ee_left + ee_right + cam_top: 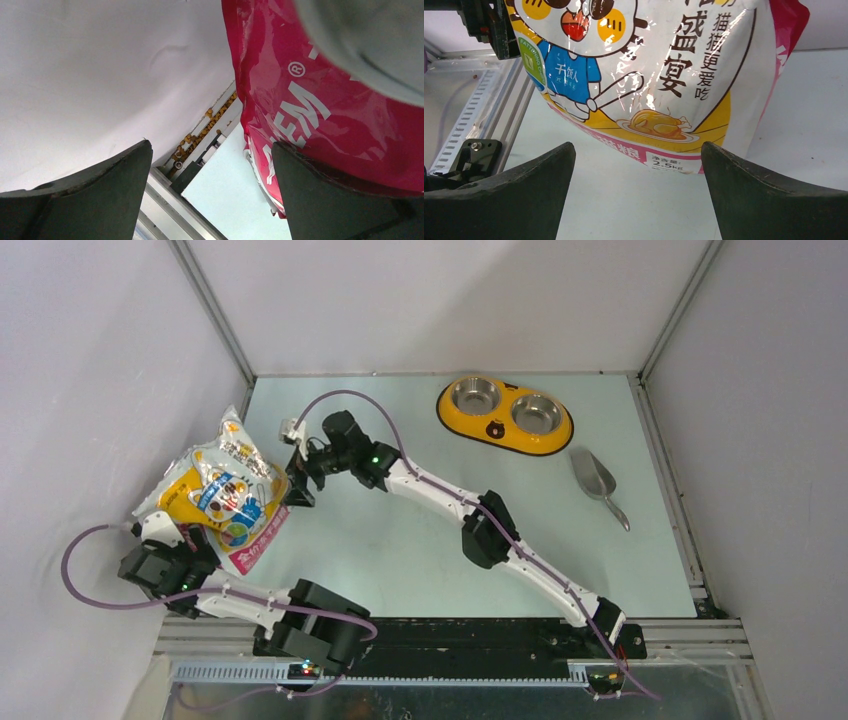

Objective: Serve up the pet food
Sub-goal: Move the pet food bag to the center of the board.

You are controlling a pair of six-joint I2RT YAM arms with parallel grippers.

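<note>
Top external view shows the table [400, 560] from above. At its left edge, close to the near left corner, the left gripper [180, 545] sits low by the bottom of a shiny bag [222, 490]. The bag is white, orange and pink, with a cartoon cat on it. It stands up by the left edge and leans a little. The pet food cannot be seen through the bag.

In the left wrist view, the two dark fingers [115, 185] are spread wide and hold nothing. The pink side of the bag is right against one finger. Small brown bits [200, 136] lie in a groove of the metal rail by the wall. I cannot tell if they are pet food.

Just to the right of the bag is the right gripper [298, 480]. In the right wrist view its fingers [754, 190] are spread wide too, with the bag just in front of them and nothing held.

Near the far edge, right of the middle, lies a yellow oval feeder [503, 427]. It has two round metal bowls, a left bowl [474, 395] and a right bowl [537, 413]. Their shiny bottoms show.

A grey metal scoop [594, 478] lies just beside the feeder, by the right edge.
</note>
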